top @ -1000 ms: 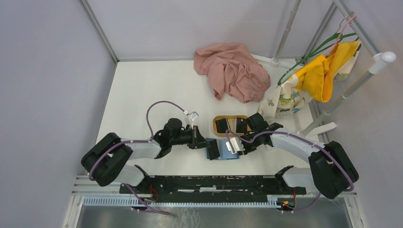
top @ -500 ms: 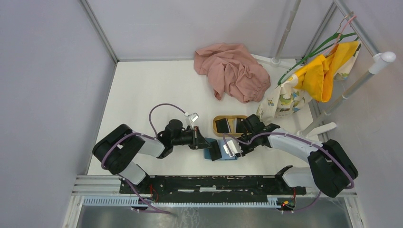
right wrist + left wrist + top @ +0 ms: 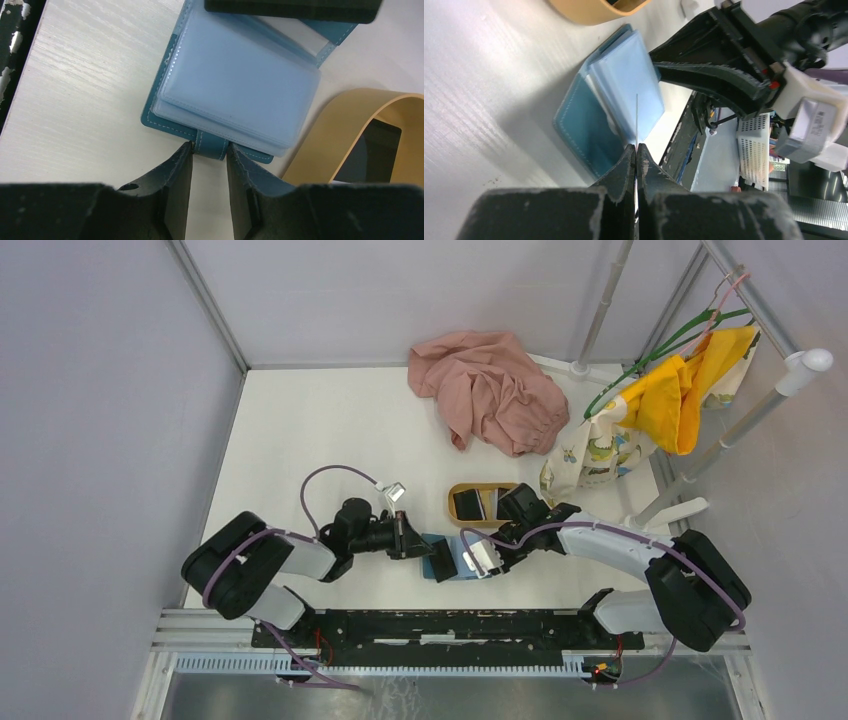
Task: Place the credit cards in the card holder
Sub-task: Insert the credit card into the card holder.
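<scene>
Top view: card holder [image 3: 463,562] lies open on table [image 3: 320,440] between left gripper [image 3: 438,560] and right gripper [image 3: 486,558], just in front of tan tray [image 3: 486,486] with black cards [image 3: 467,504] inside.

Left wrist: jaws clamped tight on thin credit card [image 3: 636,117], seen edge-on, over holder's light-blue sleeves.

Right wrist: jaws narrow, pinching holder's teal strap.

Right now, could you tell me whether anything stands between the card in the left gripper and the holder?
Nothing visible does. The left gripper holds the card edge-on right at the open holder. The right gripper pinches the holder's tab on the opposite edge, clear of the card's path.
</scene>
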Controlling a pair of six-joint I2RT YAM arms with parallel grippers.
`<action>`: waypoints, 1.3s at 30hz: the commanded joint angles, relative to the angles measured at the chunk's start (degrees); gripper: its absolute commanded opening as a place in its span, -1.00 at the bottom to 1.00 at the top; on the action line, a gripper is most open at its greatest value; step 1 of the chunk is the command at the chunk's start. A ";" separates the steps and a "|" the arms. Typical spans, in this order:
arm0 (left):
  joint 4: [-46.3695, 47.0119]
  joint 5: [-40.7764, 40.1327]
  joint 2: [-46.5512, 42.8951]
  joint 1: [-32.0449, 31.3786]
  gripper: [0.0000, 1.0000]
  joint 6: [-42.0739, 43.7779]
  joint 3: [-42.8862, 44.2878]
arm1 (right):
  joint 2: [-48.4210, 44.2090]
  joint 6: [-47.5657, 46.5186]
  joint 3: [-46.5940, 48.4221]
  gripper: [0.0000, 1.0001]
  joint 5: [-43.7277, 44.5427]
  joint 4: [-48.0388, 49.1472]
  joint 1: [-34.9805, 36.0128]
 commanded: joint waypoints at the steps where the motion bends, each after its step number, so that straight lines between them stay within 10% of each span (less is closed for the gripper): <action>1: -1.18 0.40 -4.88 0.85 -0.96 0.42 0.02 | 1.90 0.58 0.03 -0.26 2.69 -1.14 1.27; 39: 10.02 2.62 8.28 3.31 -0.96 -3.78 0.89 | 3.51 1.90 0.72 -0.26 4.33 -1.05 3.02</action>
